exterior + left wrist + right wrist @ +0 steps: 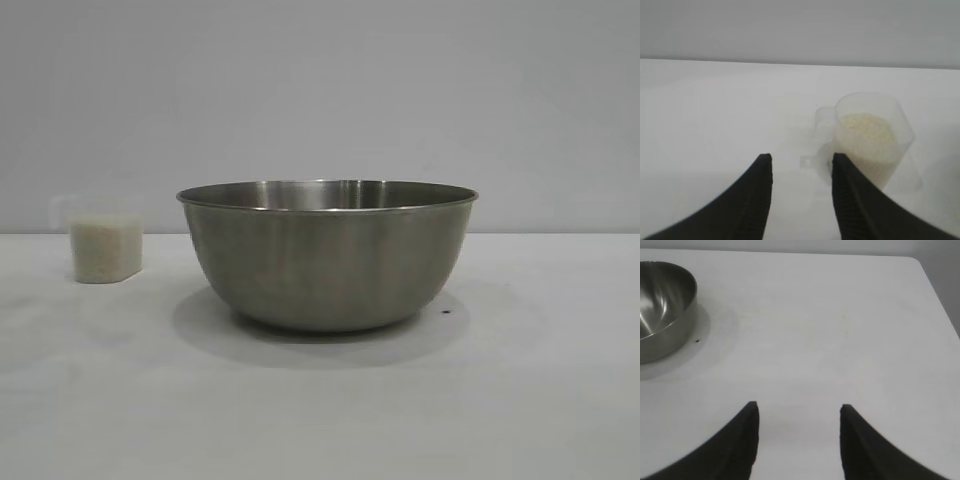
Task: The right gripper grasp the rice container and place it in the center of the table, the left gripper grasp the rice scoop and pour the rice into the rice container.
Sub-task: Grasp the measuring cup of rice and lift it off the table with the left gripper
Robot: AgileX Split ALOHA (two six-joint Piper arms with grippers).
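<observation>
The left gripper point(801, 167) was open, with a wide gap between its two black fingers point(757, 195), and it held nothing. It hung above the white table point(715, 125). The rice scoop point(872, 137) stood just past the tip of one finger, a little to the side of the gap and not inside it. The scoop's small handle point(820, 130) stuck out toward the gap. The scoop was upright and partly full of the rice point(867, 130). The fingers did not touch it.

The right gripper point(799, 412) was open too, and it held nothing. It hung over a bare part of the table, near a rounded corner point(915, 262). The rice container point(662, 305) sat well apart from it, and only part of it showed in the right wrist view.

In the exterior view, the rice container point(327, 255) stood upright in the middle of the table, much nearer to the camera than the scoop. The rice scoop point(105, 245) stood far off toward the table's left edge, well apart from the bowl. A tiny dark speck point(446, 311) lay on the table just beside the bowl. The bowl's inside bottom was hidden from there, so I could not tell what was in it. The scoop's clear top was hard to make out against the wall. Neither arm showed in that view.
</observation>
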